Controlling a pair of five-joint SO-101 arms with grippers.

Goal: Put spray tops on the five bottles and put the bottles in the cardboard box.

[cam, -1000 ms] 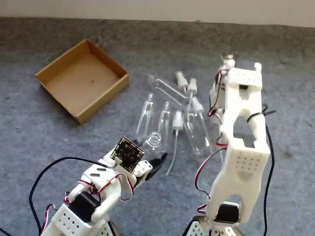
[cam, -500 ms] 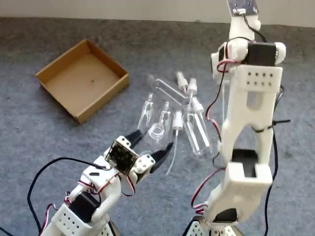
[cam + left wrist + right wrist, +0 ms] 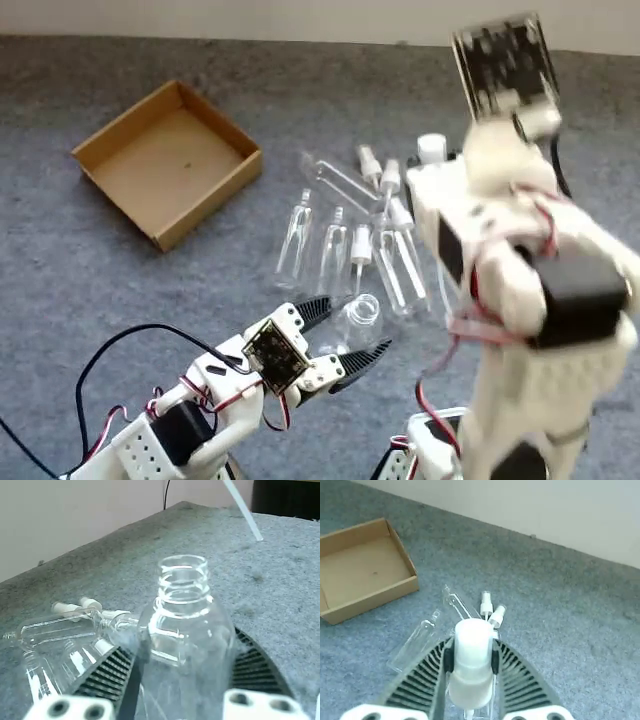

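My left gripper [image 3: 355,327] is shut on a clear, topless bottle [image 3: 358,312] at the front of the grey carpet. In the left wrist view that bottle [image 3: 182,625] stands upright between the black fingers [image 3: 107,670], its threaded neck bare. My right gripper [image 3: 470,667] is shut on a white spray top [image 3: 470,655] and hangs high over the pile of bottles. The spray top [image 3: 432,148] also shows beside the raised right arm [image 3: 520,260]. Its thin dip tube [image 3: 242,510] crosses the left wrist view. The cardboard box [image 3: 215,205] lies at the far left, with nothing in it.
Several clear bottles [image 3: 335,250] lie side by side mid-carpet, some with white spray tops [image 3: 390,178] on or beside them. A clear bottle [image 3: 340,180] lies slanted behind them. Bare carpet separates the box [image 3: 365,570] from the pile.
My left gripper kept hold of the bottle and brought it forward and right, still upright. The right arm rose and swung toward the camera with the spray top.
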